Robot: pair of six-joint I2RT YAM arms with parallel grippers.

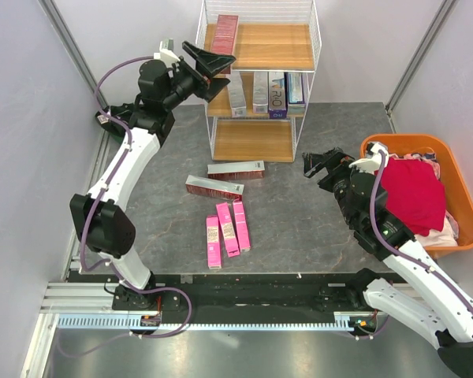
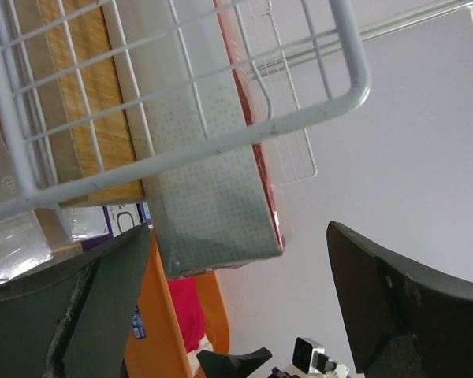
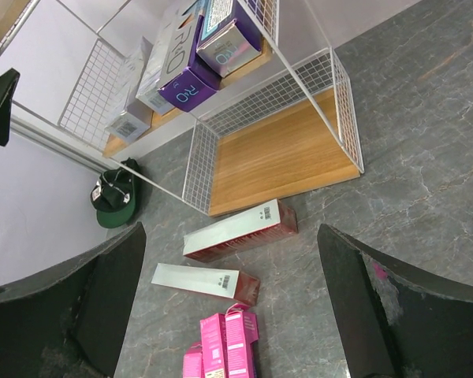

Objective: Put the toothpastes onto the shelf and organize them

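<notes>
At upper centre, left claw point(image 1: 219, 72) is hanging released beside dark red toothpaste point(image 1: 225, 33), tucked leftward, likely sparing shelf point(image 1: 276, 46) room; right claw point(image 1: 318, 164) is gaping.

- The shelf point(image 1: 256, 79) stands at the far edge of the table point(image 1: 315, 220).
- Its top board holds one box point(image 1: 225, 35), the middle board four boxes point(image 1: 264, 93).
- In front of it lie two long boxes point(image 1: 236, 169), then three small boxes point(image 1: 227, 228) nearer the near edge.
- The tub point(image 1: 410, 139) sits at the right edge.

Boxes point(image 3: 238, 230) on floor beside shelf point(image 3: 277, 153)
</notes>
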